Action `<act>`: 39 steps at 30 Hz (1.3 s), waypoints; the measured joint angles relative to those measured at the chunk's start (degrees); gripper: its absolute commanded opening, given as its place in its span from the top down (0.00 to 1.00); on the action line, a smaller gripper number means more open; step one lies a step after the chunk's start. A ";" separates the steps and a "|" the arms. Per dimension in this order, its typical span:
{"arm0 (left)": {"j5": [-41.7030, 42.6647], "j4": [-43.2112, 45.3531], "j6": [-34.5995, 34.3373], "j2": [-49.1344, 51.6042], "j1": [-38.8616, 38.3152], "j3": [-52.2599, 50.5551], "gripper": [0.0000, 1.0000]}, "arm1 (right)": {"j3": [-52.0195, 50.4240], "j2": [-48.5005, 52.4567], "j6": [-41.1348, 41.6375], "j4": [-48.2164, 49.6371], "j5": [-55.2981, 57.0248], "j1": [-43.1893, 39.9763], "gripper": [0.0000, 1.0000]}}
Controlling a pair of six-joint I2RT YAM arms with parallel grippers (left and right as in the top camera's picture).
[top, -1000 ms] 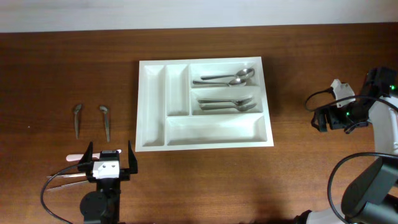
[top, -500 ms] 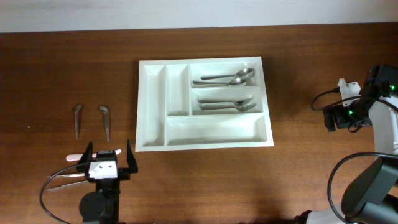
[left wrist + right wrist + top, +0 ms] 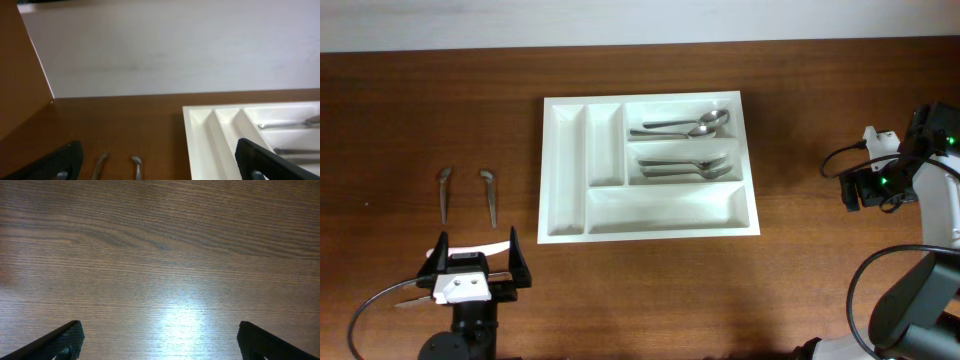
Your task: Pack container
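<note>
Left end effector (image 3: 477, 243) and right end effector (image 3: 159, 339) gape wide; large white rectangular plastic cutlery tray (image 3: 566, 170) sits near our bench's (image 3: 720, 290) far edge.

Desk (image 3: 840, 90): 1, dark reddish-brown wood veneer with the grain running crosswise; fills nearly the whole overhead view.
Wall (image 3: 170, 50): 1, plain pale grey-white, matt, rising from the desk's far edge; a thin light strip in the overhead view.
Panel (image 3: 17, 80): 1, brown, meeting the wall at its left side, left wrist view.
Light: 1 soft glare patch (image 3: 182, 322) on the desk surface, right wrist view.
</note>
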 measured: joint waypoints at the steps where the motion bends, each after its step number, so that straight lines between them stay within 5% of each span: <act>1: -0.11 -2.10 -1.07 0.00 0.00 0.28 0.01 | 0.00 0.00 0.02 0.00 0.00 0.00 0.01; 7: -7.13 -23.80 -21.97 2.84 0.00 5.60 0.01 | 0.00 0.00 0.02 0.02 0.00 0.00 0.01; 12: -8.68 -21.68 -31.06 4.63 0.00 8.50 0.01 | 0.00 0.00 0.02 0.00 0.00 0.00 0.01; 20: -8.00 -21.66 -36.37 4.87 0.00 8.98 0.01 | 0.00 0.00 0.02 0.00 0.00 0.00 0.01; 27: -16.81 -32.46 -57.18 17.38 0.02 16.48 0.00 | 0.00 0.00 0.02 -0.02 -0.02 0.00 0.01; 39: -13.31 -34.23 -59.49 42.07 0.20 27.47 0.00 | 0.00 0.00 0.00 0.00 0.00 0.00 0.01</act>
